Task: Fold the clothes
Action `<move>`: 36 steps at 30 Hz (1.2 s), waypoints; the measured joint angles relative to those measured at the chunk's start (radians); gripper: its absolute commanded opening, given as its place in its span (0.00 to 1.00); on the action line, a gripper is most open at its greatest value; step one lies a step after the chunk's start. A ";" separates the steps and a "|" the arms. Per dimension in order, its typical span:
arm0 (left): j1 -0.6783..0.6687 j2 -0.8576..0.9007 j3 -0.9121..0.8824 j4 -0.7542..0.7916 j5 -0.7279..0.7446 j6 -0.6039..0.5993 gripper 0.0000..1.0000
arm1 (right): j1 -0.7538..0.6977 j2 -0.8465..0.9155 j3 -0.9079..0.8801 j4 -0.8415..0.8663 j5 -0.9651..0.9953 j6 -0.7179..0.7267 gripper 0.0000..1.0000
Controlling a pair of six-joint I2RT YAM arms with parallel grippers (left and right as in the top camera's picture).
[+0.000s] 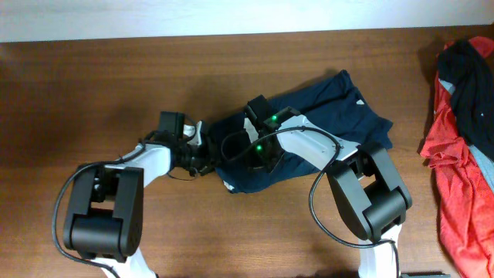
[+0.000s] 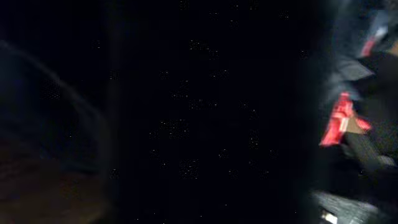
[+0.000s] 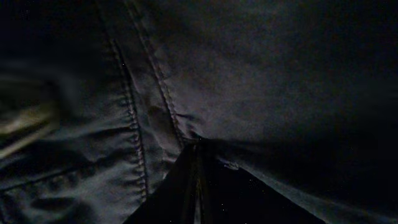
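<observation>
Shorts (image 1: 332,116) are lying rumpled on the table (image 1: 116,69), right of centre. Their long axis is slanting from a near-left end, down between the two arms, up to a wider far-right end where a small white label (image 1: 360,102) is showing. Which end is the waistband, cannot tell. Right gripper (image 3: 196,155) is sitting down on the cloth at that near-left end. In its own camera the fingers are looking pressed together, with the fabric puckering at the tips beside a stitched seam (image 3: 134,124), so it is probably pinching the shorts. Left gripper (image 1: 202,158) is meeting the same end at its outer edge. Its camera is giving near-black blur, so whether it is clenched or released, cannot tell. Both arms are crowding one end, and the rest of the shorts is stretching away from them toward far-right. The fold is likely turning on carrying this end along that axis. Red heap (image 1: 459,170) is lying well apart at the right edge.
</observation>
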 measured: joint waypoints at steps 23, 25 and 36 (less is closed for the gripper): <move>0.251 -0.182 0.204 -0.599 -0.233 0.278 0.00 | -0.054 -0.185 0.019 -0.105 0.080 -0.011 0.07; 0.248 -0.206 0.269 -0.638 -0.287 0.312 0.01 | -0.055 -0.199 0.025 -0.075 0.082 -0.011 0.06; 0.235 -0.217 0.500 -0.811 -0.441 0.400 0.01 | -0.063 -0.195 0.026 0.046 0.084 -0.012 0.08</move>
